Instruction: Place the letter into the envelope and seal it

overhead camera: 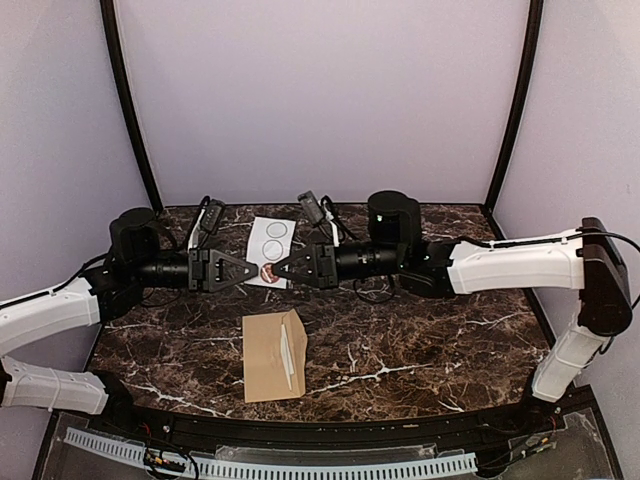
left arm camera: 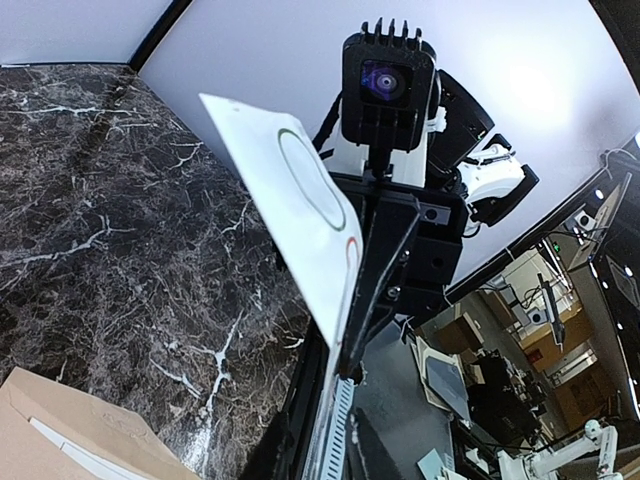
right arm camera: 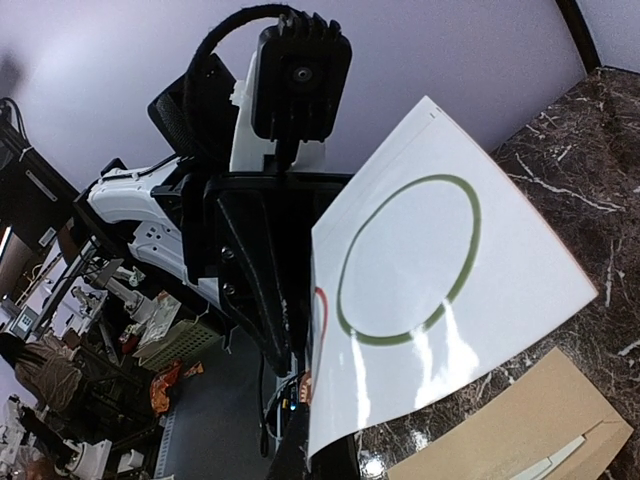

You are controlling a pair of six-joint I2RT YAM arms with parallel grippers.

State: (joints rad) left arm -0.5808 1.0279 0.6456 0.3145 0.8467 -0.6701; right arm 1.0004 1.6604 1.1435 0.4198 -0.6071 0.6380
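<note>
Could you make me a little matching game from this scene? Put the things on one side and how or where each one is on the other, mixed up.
Things:
1. envelope
2. sticker card
3. right gripper
4. table

States:
A. dark marble with white veins
B. shut on the card's edge
C. lying flat, white strip showing
D. white with circles, held up off the table

Pairs: 1-C, 2-D, 3-B, 4-A

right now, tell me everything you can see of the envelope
The envelope is tan-brown kraft paper, long and rectangular, lying flat on the marble table near its front edge. Its flap lies open along the right side, showing a thin white strip. Only the table touches it; the left gripper and right gripper are farther back, at the white sticker card. Whether it holds a letter is hidden.
</note>
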